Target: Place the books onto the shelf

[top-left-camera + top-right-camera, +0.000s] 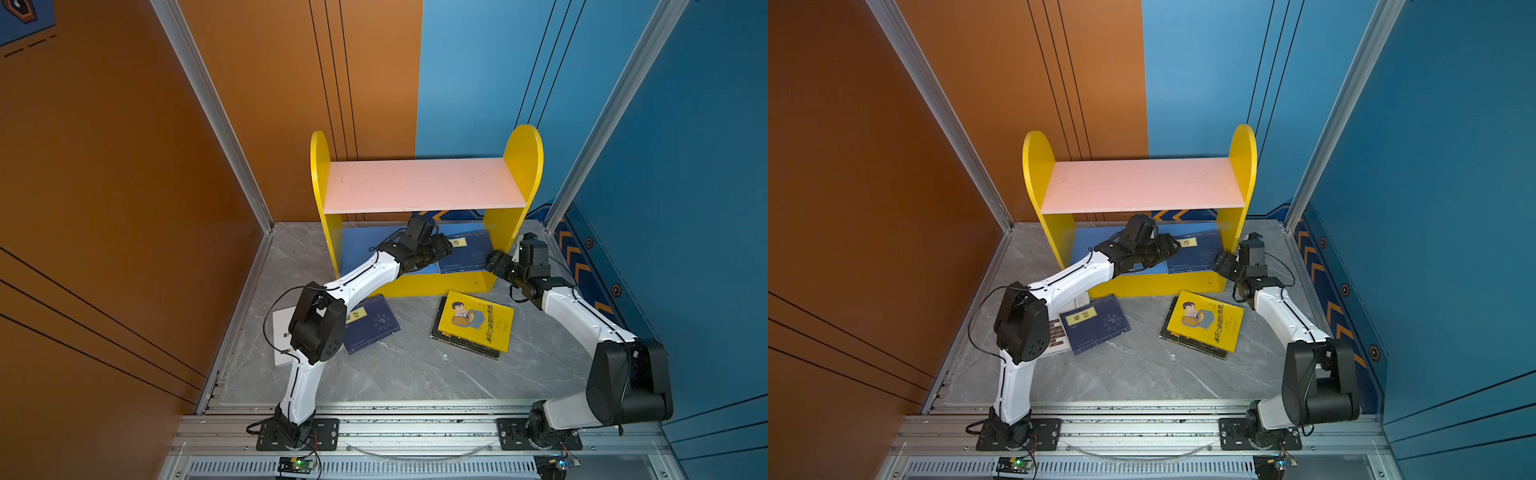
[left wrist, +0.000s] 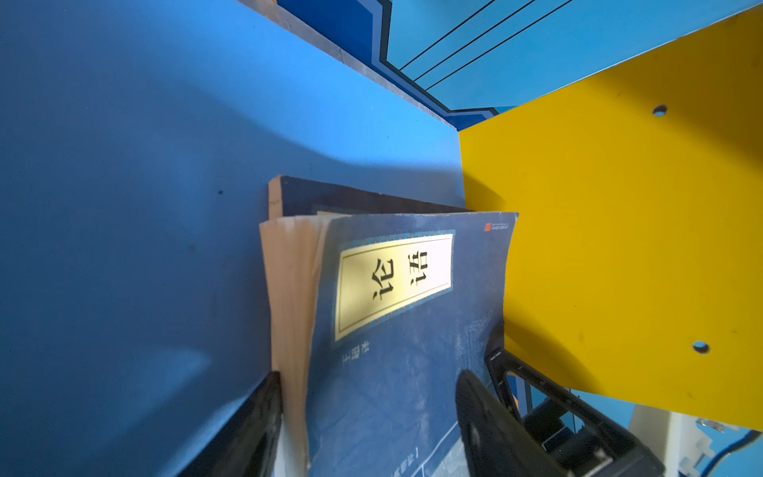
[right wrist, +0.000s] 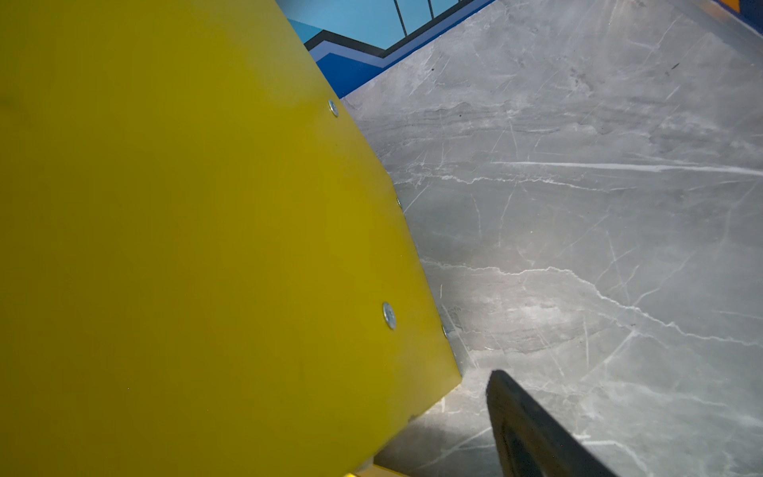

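The left gripper (image 2: 371, 376) has its jaws apart, with the end of a navy book (image 2: 384, 322) nearest the arm between them. One finger (image 2: 268, 413) lies against the page edge and the other sits over the cover. I cannot tell whether they pinch the book or merely flank it. This book lies flat on a second navy book (image 2: 371, 196). Both rest on the blue lower board (image 2: 144, 206) at its right end, close to the right side panel (image 2: 619, 247) of the shelf (image 1: 440, 284).

The step in hand looks like settling this book in place. To do it well, I would nudge it far and right until it squares with the one below. The fingers should be low so the loose cover does not curl. Then release fully and draw back left and near, under the pink upper board (image 1: 419, 185), without dragging the book out.

The right gripper (image 1: 494, 262), jaws wide and holding nothing, sits at the near edge of the right side panel. It needs to be clear of the book's corner.

Four books lie on the floor (image 1: 395, 374): a third navy book (image 1: 372, 324) over a white book (image 1: 280, 336) to the left, and a yellow book (image 1: 478, 320) on a black book (image 1: 465, 345) to the right.
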